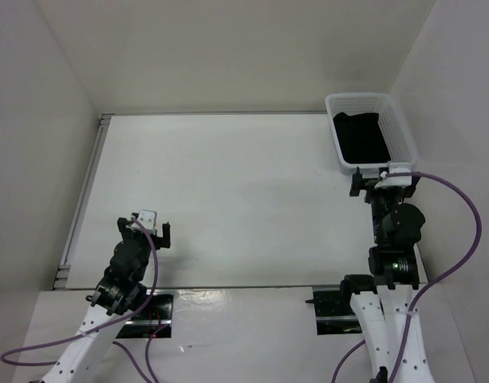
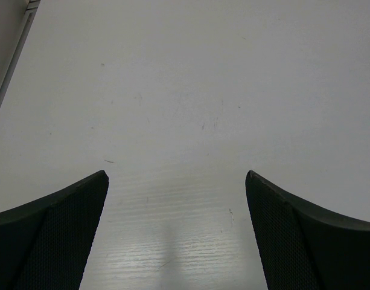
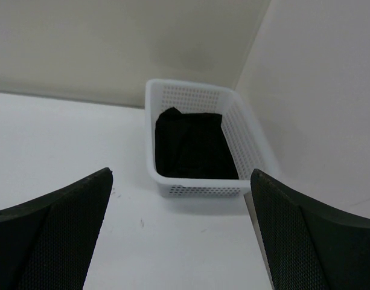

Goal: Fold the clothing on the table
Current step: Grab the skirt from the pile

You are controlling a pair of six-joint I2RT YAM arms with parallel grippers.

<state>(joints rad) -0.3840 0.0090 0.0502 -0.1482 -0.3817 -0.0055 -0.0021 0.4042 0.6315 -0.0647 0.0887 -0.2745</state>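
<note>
Black clothing [image 1: 360, 137] in white basket [image 1: 399, 128]; left claw [image 2: 175, 176], right claw [image 3: 181, 173] spread wide, empty.

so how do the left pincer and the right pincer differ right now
The left pincer hangs over the near left part of the table; the right pincer is stretched farther out on the right, up at the basket. The left pincer faces only tabletop; the right pincer faces the basket with the black clothing lying in it. Both are wide open and hold nothing.
</note>
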